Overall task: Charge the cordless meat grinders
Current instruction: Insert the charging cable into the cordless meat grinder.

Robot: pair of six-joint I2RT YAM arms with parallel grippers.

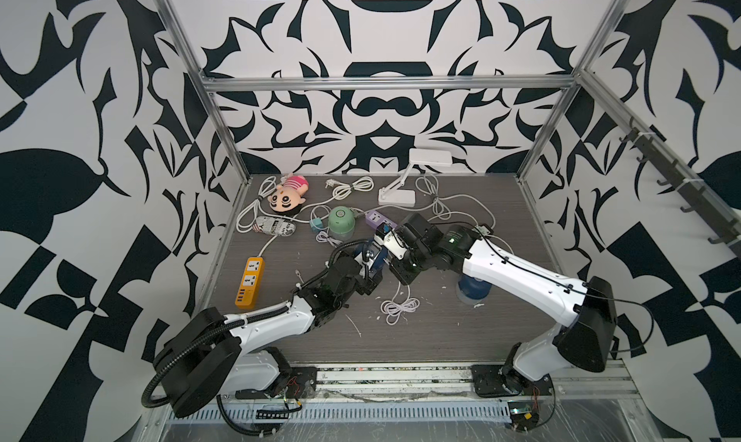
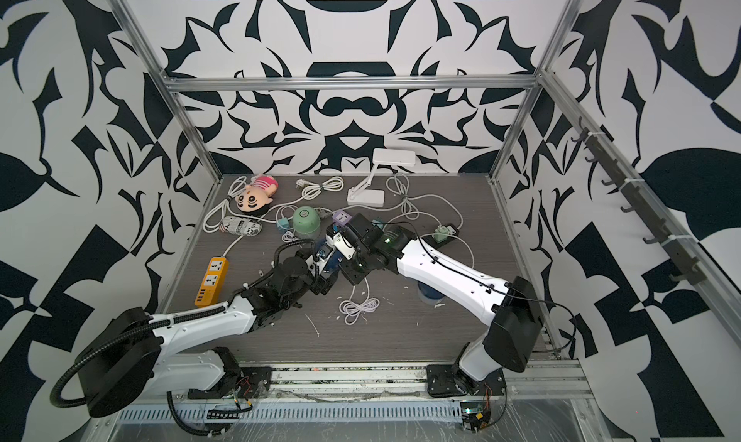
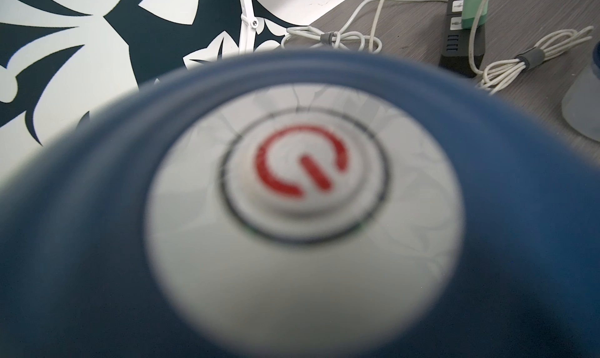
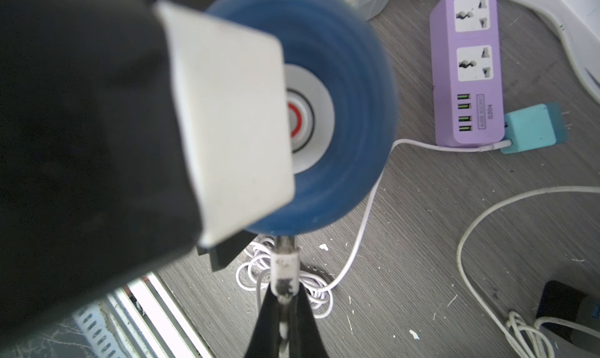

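1. Black-and-white patterned walls enclose a grey wood-grain table (image 1: 441,332) strewn with white cables.
2. At mid-table the left gripper (image 1: 375,259), jaws spread wide, holds a navy grinder (image 4: 357,113) tipped on its side.
3. The right gripper (image 4: 284,294) is pinched tight on a white charging plug (image 4: 285,265), whose tip sits just beside the grinder's edge.
4. Risk: the charging port is hidden, so the plug may miss it and jab the housing.
5. Risk: the smooth dome could slip in that wide hold if pushed.
6. Risk: the trailing cable may snag or tug the teal adapter (image 4: 532,129).
7. Three grinders: the held one, a mint grinder (image 1: 341,219) farther back, and a second navy grinder (image 1: 473,291) under the right arm.
8. Three power strips: orange strip (image 1: 250,279), purple strip (image 4: 467,64), black strip (image 3: 453,48).
9. Three cube adapters: that teal one, another teal cube (image 1: 316,223), and a green cube (image 3: 474,6).
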